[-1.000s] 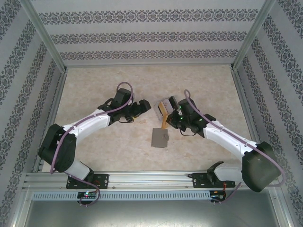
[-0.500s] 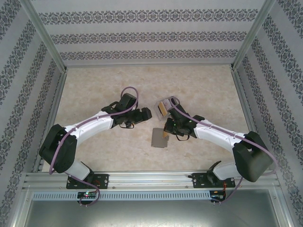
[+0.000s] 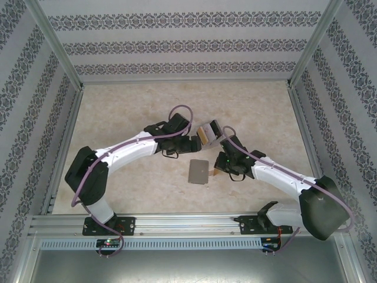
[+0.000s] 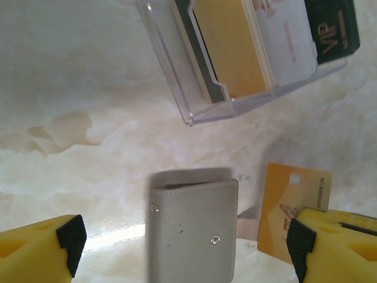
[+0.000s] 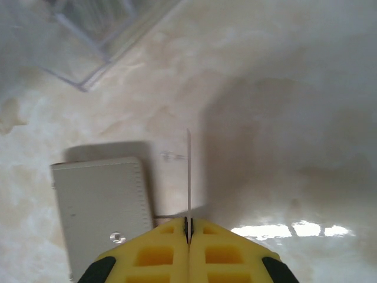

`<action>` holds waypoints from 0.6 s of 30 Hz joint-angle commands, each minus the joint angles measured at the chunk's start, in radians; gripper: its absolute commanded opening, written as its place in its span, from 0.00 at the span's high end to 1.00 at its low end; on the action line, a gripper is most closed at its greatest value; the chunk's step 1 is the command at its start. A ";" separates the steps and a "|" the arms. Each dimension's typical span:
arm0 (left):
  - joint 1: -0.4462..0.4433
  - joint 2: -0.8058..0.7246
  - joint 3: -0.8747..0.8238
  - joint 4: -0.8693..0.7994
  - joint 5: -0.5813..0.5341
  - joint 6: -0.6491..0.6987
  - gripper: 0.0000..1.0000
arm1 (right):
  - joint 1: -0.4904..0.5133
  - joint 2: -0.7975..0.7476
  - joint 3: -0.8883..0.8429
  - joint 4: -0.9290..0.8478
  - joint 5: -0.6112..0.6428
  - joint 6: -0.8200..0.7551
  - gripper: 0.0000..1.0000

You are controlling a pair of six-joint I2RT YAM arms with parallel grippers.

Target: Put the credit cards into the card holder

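Two end effectors are catalogued above a pale, marbled surface point(image 3: 123, 106). Item one: a flat grey folding card holder point(image 4: 193, 233), lying shut near the middle of the surface, its metal snap studs uppermost. Item two: a thin tan-gold credit card point(image 4: 293, 203), pinched at one end in the fully closed right end effector point(image 5: 188, 227) and held on edge just beside the holder, apart from it. Item three: a small clear plastic box point(image 4: 177, 97) stocked with further cards (gold, pale, dark green), set beyond the holder and apart from it. The left end effector point(image 4: 184, 244) is spread wide and holds nothing, with its fingers beyond the holder. The step in hand is judged to be the opening of the holder, so that the held card can be inserted. For this to be done well, the upper flap should be caught at its free edge rather than at the spine. It should be lifted without the light holder being dragged across the slick surface, then pinned open. The card is best held clear until a pocket is exposed, then squared to the slot mouth, since a thin card is likely to bow or skid if presented at an angle. Crowding of the two end effectors is to be guarded against.
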 commanded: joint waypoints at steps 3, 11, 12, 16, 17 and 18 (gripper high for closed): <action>-0.076 0.097 0.104 -0.183 -0.079 0.060 0.08 | -0.047 -0.033 -0.067 0.030 -0.034 -0.027 0.97; -0.169 0.262 0.284 -0.310 -0.141 0.077 0.01 | -0.093 -0.059 -0.153 0.120 -0.087 -0.035 0.97; -0.175 0.285 0.303 -0.326 -0.144 0.072 0.00 | -0.097 -0.058 -0.159 0.124 -0.090 -0.033 0.97; -0.190 0.361 0.367 -0.372 -0.155 0.060 0.01 | -0.109 -0.050 -0.165 0.126 -0.093 -0.036 0.97; -0.192 0.373 0.375 -0.377 -0.155 0.055 0.01 | -0.111 -0.047 -0.165 0.128 -0.095 -0.038 0.97; -0.195 0.387 0.385 -0.383 -0.156 0.053 0.01 | -0.113 -0.045 -0.166 0.126 -0.096 -0.038 0.97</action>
